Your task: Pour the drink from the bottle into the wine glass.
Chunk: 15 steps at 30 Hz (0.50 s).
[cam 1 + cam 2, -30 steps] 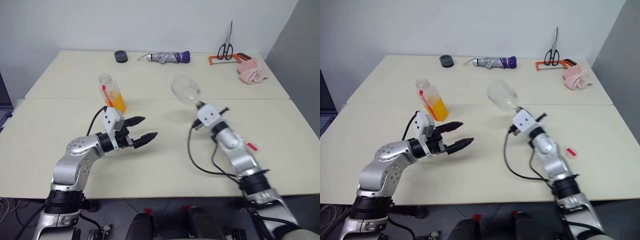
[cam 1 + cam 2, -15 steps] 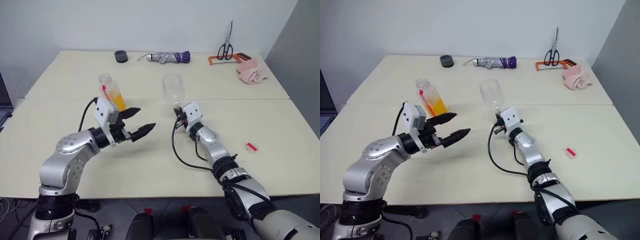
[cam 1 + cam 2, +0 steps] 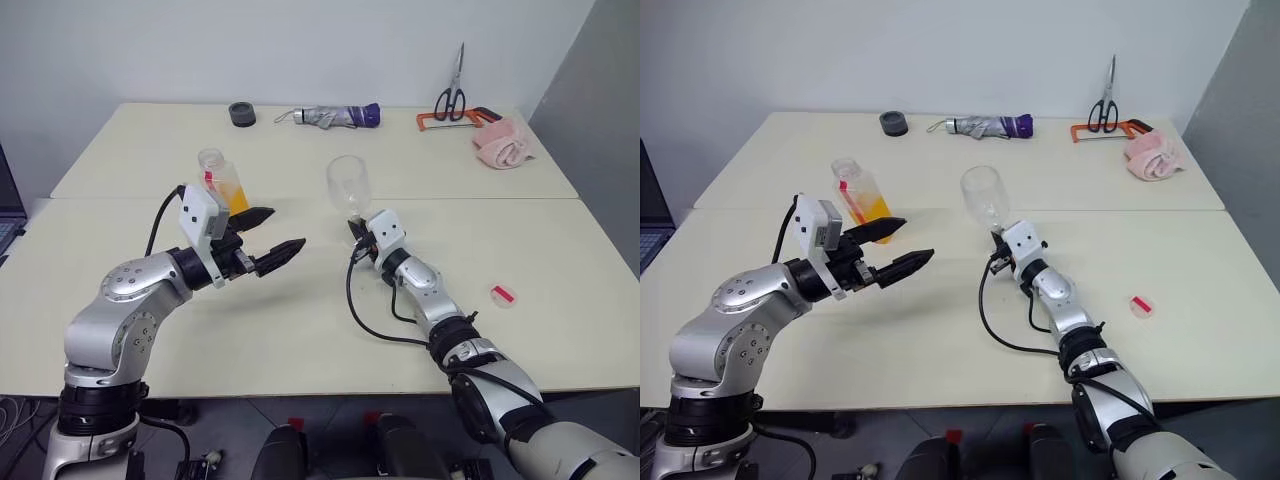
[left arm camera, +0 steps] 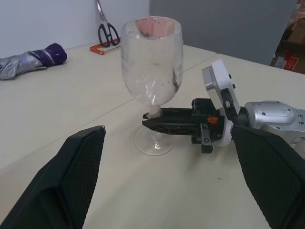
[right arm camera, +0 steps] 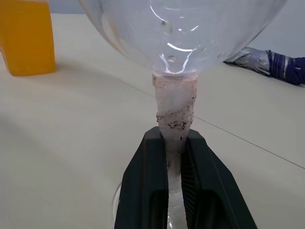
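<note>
The wine glass (image 3: 346, 180) stands upright near the middle of the table, its bowl empty and its foot (image 4: 153, 143) on the surface. My right gripper (image 3: 355, 228) is shut on the glass's stem (image 5: 175, 114), reaching in level from the right. The bottle (image 3: 222, 185) stands to the left of the glass, uncapped, with the orange drink (image 3: 236, 202) in its lower half. My left gripper (image 3: 283, 230) hangs open above the table just in front of the bottle, pointing toward the glass and holding nothing.
Along the far edge lie a black roll (image 3: 241, 112), a folded umbrella (image 3: 330, 114), scissors (image 3: 452, 95), an orange tool (image 3: 445, 121) and a pink cloth (image 3: 505, 140). A small red item (image 3: 502, 294) lies right of my right arm. A seam (image 3: 500, 198) joins two tables.
My right gripper swung the tilted glass upright and brought it left and down to the table. My left gripper rose slightly, staying open.
</note>
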Tool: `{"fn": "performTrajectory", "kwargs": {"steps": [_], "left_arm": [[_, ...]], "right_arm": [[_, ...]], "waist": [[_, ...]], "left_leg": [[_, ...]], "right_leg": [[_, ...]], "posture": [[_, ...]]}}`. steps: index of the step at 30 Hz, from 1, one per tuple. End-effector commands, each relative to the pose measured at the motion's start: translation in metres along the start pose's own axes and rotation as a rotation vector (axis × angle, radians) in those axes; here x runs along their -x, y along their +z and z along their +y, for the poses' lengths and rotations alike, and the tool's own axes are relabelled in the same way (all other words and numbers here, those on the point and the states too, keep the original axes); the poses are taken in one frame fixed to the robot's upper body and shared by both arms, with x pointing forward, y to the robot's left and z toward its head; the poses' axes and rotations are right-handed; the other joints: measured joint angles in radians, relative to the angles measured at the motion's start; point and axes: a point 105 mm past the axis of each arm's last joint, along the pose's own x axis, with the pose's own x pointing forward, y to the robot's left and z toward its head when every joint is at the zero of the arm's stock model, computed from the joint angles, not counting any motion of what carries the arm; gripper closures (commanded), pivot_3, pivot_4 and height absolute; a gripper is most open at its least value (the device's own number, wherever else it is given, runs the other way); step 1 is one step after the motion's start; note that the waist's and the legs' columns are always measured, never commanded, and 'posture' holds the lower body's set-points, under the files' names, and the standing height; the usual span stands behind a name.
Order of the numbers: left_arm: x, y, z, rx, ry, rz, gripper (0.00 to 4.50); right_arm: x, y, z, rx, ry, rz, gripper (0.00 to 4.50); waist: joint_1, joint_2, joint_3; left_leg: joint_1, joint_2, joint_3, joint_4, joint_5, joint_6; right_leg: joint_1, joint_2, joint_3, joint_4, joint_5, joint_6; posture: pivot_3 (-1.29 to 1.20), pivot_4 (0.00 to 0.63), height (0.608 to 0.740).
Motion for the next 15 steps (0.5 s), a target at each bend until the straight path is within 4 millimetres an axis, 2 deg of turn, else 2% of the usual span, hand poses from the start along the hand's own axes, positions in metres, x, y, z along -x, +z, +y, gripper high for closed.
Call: {"fn": "performTrajectory", "kwargs": {"steps": [1, 7, 11, 15], "left_arm": [[0.007, 0.014, 0.004, -0.052, 0.011, -0.043, 0.0], [0.01, 0.012, 0.006, -0.058, 0.015, -0.04, 0.0], [0.012, 0.01, 0.009, -0.063, 0.023, -0.04, 0.0], [0.013, 0.011, 0.015, -0.079, 0.041, -0.046, 0.0]], "right_arm": [[-0.003, -0.008, 0.024, -0.067, 0.073, 0.021, 4.41], [-0.016, 0.018, 0.032, -0.126, 0.109, -0.072, 4.41], [-0.017, 0.011, 0.045, -0.108, 0.147, -0.032, 4.41], [-0.015, -0.001, 0.047, -0.116, 0.15, 0.023, 4.41]], "waist": [[-0.003, 0.0, 0.0], [-0.014, 0.0, 0.0], [-0.015, 0.0, 0.0], [-0.015, 0.0, 0.0]], "left_leg": [[0.0, 0.0, 0.0, 0.0, 0.0, 0.0], [0.003, 0.001, 0.001, -0.002, 0.0, 0.0], [0.003, 0.001, 0.001, -0.002, 0.0, 0.0], [0.003, 0.001, 0.001, -0.002, 0.0, 0.0]], "right_leg": [[0.0, 0.0, 0.0, 0.0, 0.0, 0.0], [0.0, 0.001, 0.001, 0.002, -0.001, -0.002], [0.0, 0.0, 0.001, 0.002, -0.001, -0.002], [0.0, 0.0, 0.001, 0.003, -0.001, -0.002]], "posture": [[0.0, 0.15, 0.74], [0.0, 0.15, 0.74], [0.0, 0.15, 0.74], [0.0, 0.15, 0.74]]}}
